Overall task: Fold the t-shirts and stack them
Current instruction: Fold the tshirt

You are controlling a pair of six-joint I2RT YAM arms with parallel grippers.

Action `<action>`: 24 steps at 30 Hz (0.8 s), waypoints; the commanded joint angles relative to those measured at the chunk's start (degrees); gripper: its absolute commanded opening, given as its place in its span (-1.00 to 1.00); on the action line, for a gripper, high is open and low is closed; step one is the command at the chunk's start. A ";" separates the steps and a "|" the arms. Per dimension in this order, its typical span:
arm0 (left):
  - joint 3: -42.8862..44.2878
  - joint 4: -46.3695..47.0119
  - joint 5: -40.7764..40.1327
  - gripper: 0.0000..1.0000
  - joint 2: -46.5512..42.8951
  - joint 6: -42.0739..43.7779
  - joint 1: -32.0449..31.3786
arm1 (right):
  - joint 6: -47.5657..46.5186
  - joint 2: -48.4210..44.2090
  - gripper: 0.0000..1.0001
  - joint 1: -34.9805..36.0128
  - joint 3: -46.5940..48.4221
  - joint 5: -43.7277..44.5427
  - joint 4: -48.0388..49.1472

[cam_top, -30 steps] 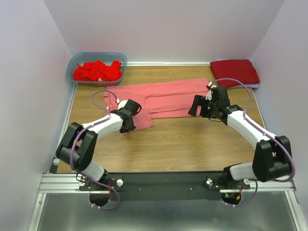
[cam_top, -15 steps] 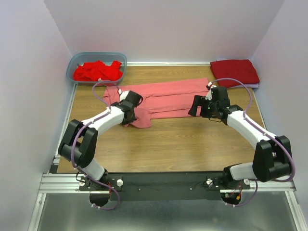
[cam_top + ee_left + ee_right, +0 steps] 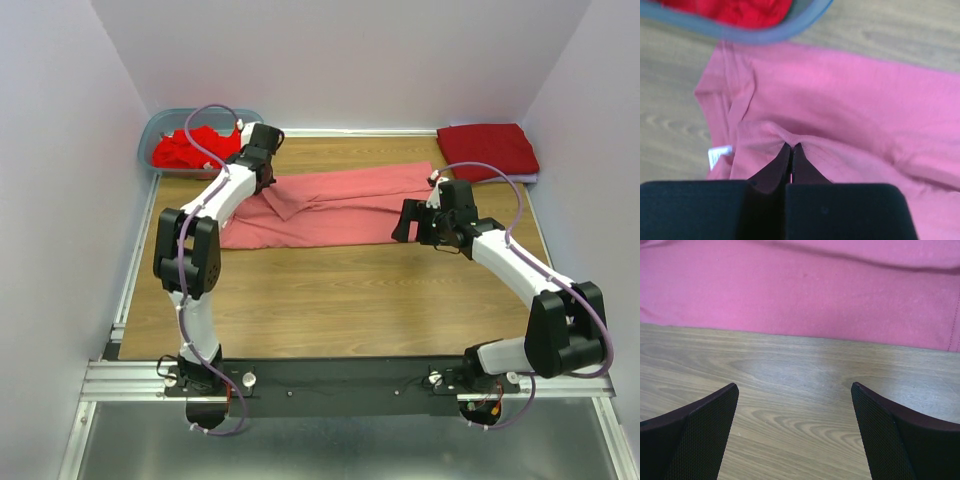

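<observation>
Pink t-shirt (image 3: 340,205) lies across the back half of the table (image 3: 340,295), its left end by the tub (image 3: 158,128). Left wrist view: left gripper (image 3: 791,150) pinched tight on a raised fold of it, label (image 3: 719,154) just beside; the top view hides this grip. Right wrist view: right gripper (image 3: 794,387) spread wide over bare wood, just short of the hem. Top view only: folded crimson t-shirt (image 3: 487,150) in the back right corner. Red t-shirts (image 3: 190,152) in the tub.

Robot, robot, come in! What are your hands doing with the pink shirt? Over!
Left gripper shut on a fold of the pink t-shirt. Right gripper open, above the table by the shirt's near edge. Tub close beyond left gripper.
</observation>
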 commanded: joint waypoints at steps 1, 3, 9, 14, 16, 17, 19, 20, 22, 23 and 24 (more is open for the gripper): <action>6.25 -0.43 -1.68 -1.00 4.25 2.31 -0.08 | -1.41 0.86 1.00 0.18 -0.10 -1.38 -1.05; 7.75 0.36 -1.33 -0.99 5.49 2.57 -0.08 | -1.50 1.48 1.00 0.09 0.25 -1.90 -1.05; 8.46 2.12 -1.15 -0.53 8.92 3.98 0.01 | -1.41 3.33 1.00 0.18 0.26 -2.44 -1.05; 7.84 4.75 -0.01 -0.04 7.61 3.71 0.27 | 0.34 2.80 0.99 0.18 0.52 3.43 -0.96; 8.37 4.93 1.30 0.14 6.99 3.72 0.27 | 1.22 2.80 0.99 0.18 0.87 5.99 -1.05; 8.63 4.67 1.75 0.29 6.21 3.63 0.36 | 1.66 2.89 0.99 0.09 1.04 8.44 -1.05; 9.25 3.62 3.15 0.34 4.71 3.02 0.27 | 2.45 3.15 0.98 0.09 1.31 11.43 -1.05; 8.99 3.27 3.50 0.34 2.44 1.97 0.36 | 2.98 3.50 0.97 -0.35 1.40 12.67 -1.05; 6.45 2.30 3.60 0.34 -0.73 0.47 0.45 | 3.94 4.47 0.96 -1.31 1.92 14.52 -0.96; 3.39 1.86 3.77 0.34 -4.23 -1.36 0.54 | 4.38 4.91 0.96 -3.23 2.10 13.92 -0.96; 1.19 1.68 4.21 0.34 -6.18 -2.43 0.88 | 4.82 5.26 0.96 -4.38 2.10 13.30 -0.87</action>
